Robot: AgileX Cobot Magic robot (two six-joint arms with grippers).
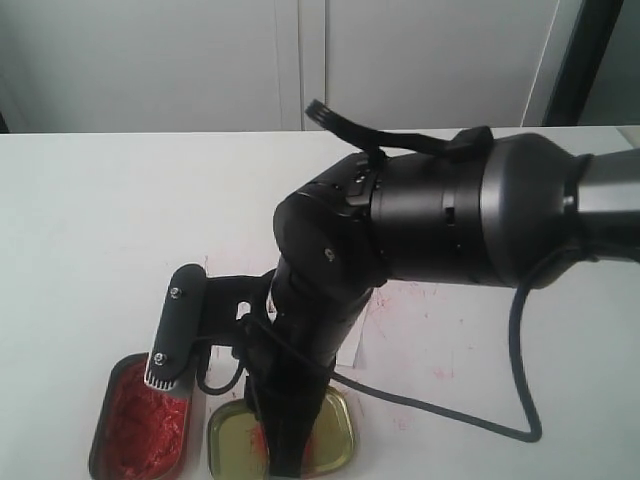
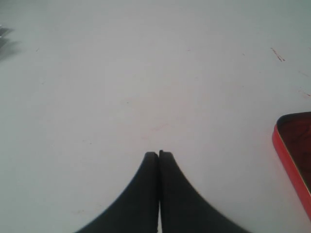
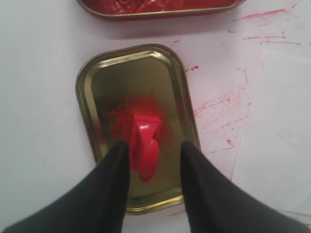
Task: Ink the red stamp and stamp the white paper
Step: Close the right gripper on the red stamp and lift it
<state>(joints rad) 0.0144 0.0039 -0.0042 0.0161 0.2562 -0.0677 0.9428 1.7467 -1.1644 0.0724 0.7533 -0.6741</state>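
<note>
The red stamp [image 3: 144,145] lies in the shiny gold tray [image 3: 97,87], on a red smudge. My right gripper [image 3: 153,148] is open and reaches down over the tray with one finger on each side of the stamp. Both fingers are still above it. In the exterior view the right arm hides the stamp and its gripper [image 1: 285,450] hovers over the gold tray [image 1: 335,425]. The white paper [image 3: 279,155] lies flat beside the tray. My left gripper [image 2: 159,153] is shut and empty over bare tabletop.
The oblong tin of red ink paste [image 1: 140,420] sits next to the gold tray; its edge [image 2: 294,150] shows in the left wrist view. The red-smeared tabletop [image 3: 218,92] lies under the plain paper. A black cable [image 1: 520,340] loops over the table.
</note>
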